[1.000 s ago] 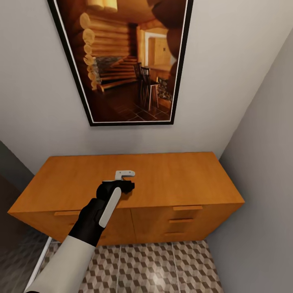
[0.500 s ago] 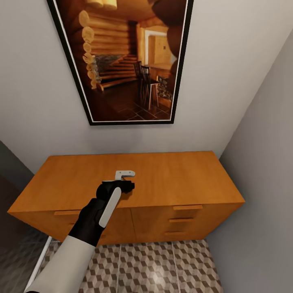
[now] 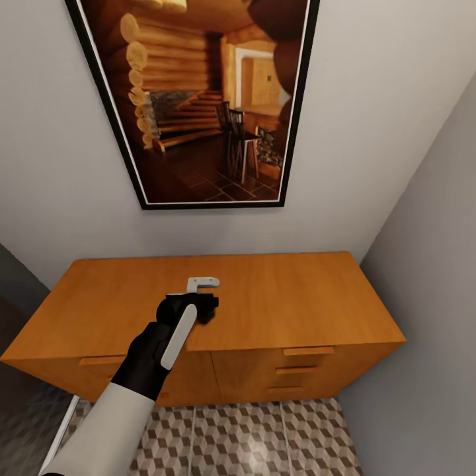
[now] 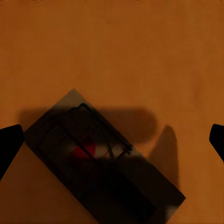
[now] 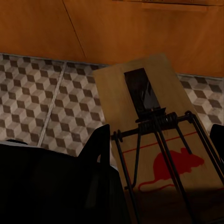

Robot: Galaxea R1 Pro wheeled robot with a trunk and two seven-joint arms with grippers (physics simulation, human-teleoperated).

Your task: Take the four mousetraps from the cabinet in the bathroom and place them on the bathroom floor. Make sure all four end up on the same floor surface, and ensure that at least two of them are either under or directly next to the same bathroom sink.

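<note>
we see right gripper held up in front of cabinet, well above bathroom floor, fingers clamped on one mousetrap, likely carried for floor placement | left gripper poised over cabinet top, fingers wide apart above second mousetrap lying flat, ready to pick | count: 2 traps seen, 1 cabinet, 1 framed picture on far wall

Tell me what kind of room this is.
Likely a small home room, perhaps a bathroom corner: patterned tiled floor, a low wooden cabinet against the wall, and a framed picture above it.
</note>
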